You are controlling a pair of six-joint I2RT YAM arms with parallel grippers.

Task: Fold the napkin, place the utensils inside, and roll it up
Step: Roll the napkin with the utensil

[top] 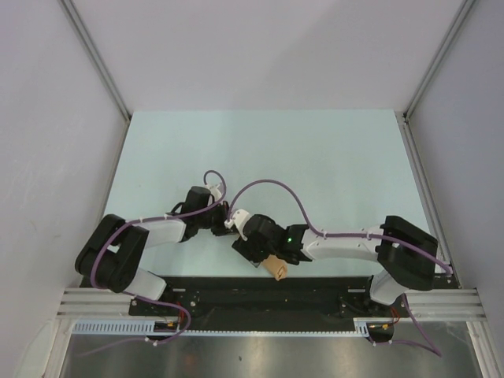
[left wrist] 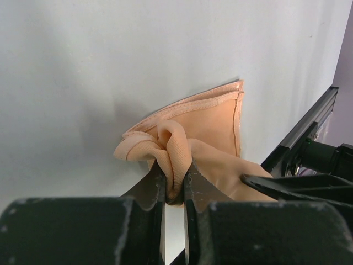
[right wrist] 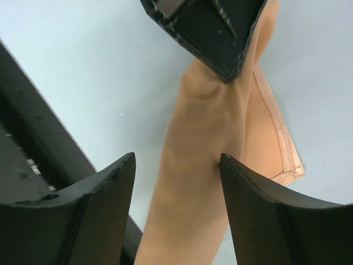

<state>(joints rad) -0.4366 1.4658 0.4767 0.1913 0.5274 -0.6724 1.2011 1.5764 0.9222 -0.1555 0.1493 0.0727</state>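
The peach-orange napkin (left wrist: 212, 118) lies folded and bunched on the pale table near its front edge. From above only a small tan corner of the napkin (top: 277, 268) shows under the arms. My left gripper (left wrist: 175, 190) is shut on a gathered fold of the cloth. My right gripper (right wrist: 176, 160) stands open just above the napkin (right wrist: 198, 182), one finger on each side and neither pressing it. In the overhead view the left gripper (top: 236, 224) and the right gripper (top: 253, 250) meet closely. The utensils are out of view.
A black rail (top: 315, 287) runs along the table's near edge, close beside the napkin, and the same rail (left wrist: 303, 130) shows at the right of the left wrist view. White walls enclose the pale table (top: 315, 157) on three sides.
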